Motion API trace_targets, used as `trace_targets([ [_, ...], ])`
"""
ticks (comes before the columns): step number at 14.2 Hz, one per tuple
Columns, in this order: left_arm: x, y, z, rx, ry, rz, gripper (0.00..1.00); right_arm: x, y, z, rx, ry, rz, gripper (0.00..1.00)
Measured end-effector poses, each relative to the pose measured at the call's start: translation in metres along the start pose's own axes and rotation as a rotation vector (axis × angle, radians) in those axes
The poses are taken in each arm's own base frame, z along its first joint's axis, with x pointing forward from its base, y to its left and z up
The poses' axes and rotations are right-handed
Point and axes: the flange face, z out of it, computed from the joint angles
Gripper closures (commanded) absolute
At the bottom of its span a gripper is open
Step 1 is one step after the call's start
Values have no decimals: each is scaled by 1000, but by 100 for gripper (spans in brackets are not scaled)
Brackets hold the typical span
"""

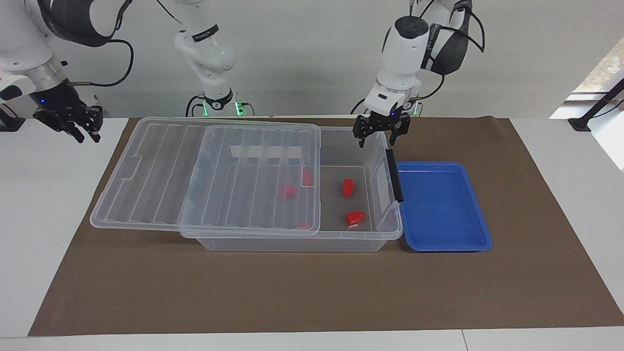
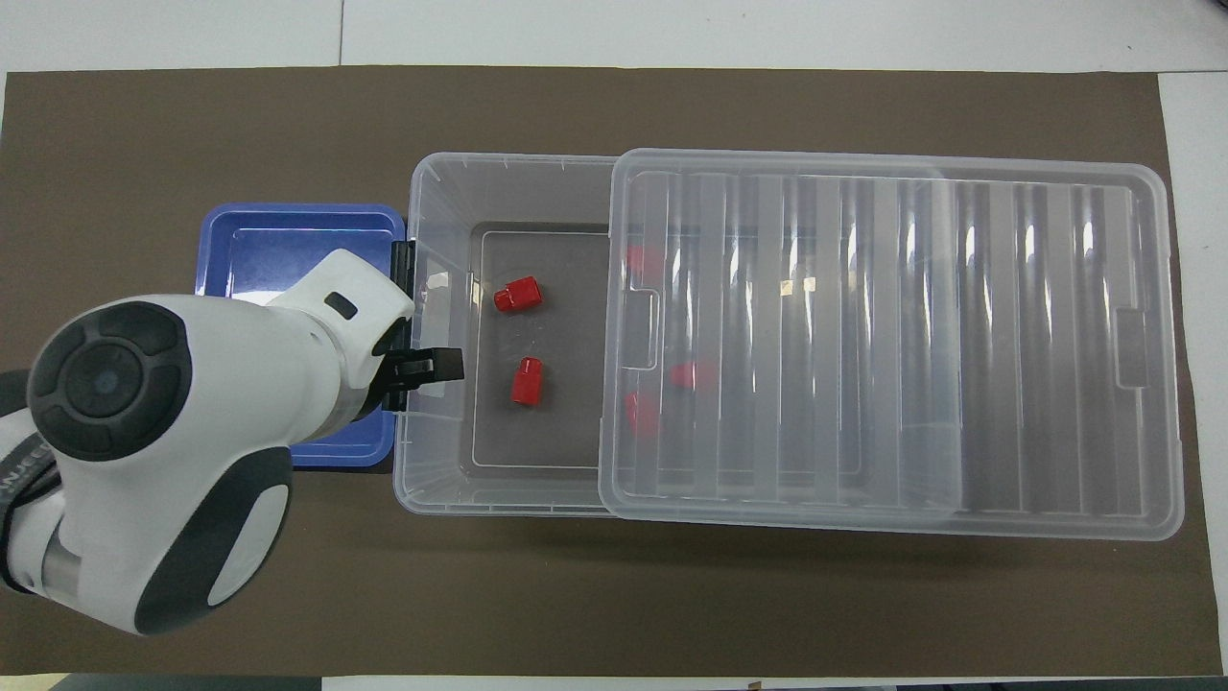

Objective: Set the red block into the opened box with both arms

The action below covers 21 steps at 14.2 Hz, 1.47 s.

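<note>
Two red blocks are lying in plain sight on the box floor, in the uncovered part toward the left arm's end. One, the red block (image 1: 347, 187), all red, is resting nearer to the robots; the other red block (image 1: 355, 218), showing a white edge, is sitting farther from the robots, apart from the first. More red pieces (image 1: 286, 190) are showing dimly through the lid, inside the same box.

The box (image 1: 385, 229) is standing on the brown mat (image 1: 312, 292) w/ its ribbed clear lid (image 1: 161, 170) slid toward the right arm's end, overhanging that end and leaving the other end open. A white tape strip (image 1: 265, 152) is showing through the lid, and a black handle (image 1: 395, 175) is sitting on the end wall beside the blue tray (image 1: 443, 243). The tray is lying just beside the box, at the left arm's end.

The left gripper (image 1: 381, 132) is hanging in the air over the middle of the box's open end, by the black handle; its fingers are spread apart and holding nothing. The right gripper (image 1: 73, 126) is hanging over the bare white worktop (image 1: 29, 195), off the mat's edge at the right arm's end, well apart from the lid; its fingers are closed together w/ nothing between them.
</note>
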Motion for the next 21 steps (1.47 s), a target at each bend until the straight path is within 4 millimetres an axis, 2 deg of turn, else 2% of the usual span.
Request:
trace_targets([
  [3,31,-47,-9,10,2,36,0,1,13,39,12,-13,16,100],
  [5,54,-72,-28,21,-15,64,0,7,20,69,33,-35,23,100],
  [8,83,-113,-56,31,-31,86,0,6,16,92,42,-49,32,100],
  [10,89,-143,-73,37,-50,100,0,3,3,100,42,-57,40,100],
  [12,91,-169,-89,40,-64,102,0,6,-17,99,38,-57,42,100],
  [15,90,-196,-103,43,-80,80,0,12,-41,97,36,-56,50,100],
  [17,90,-202,-105,43,-84,81,0,16,-58,97,37,-59,50,100],
  [21,87,-202,-104,43,-106,81,0,22,-88,98,40,-62,59,100],
])
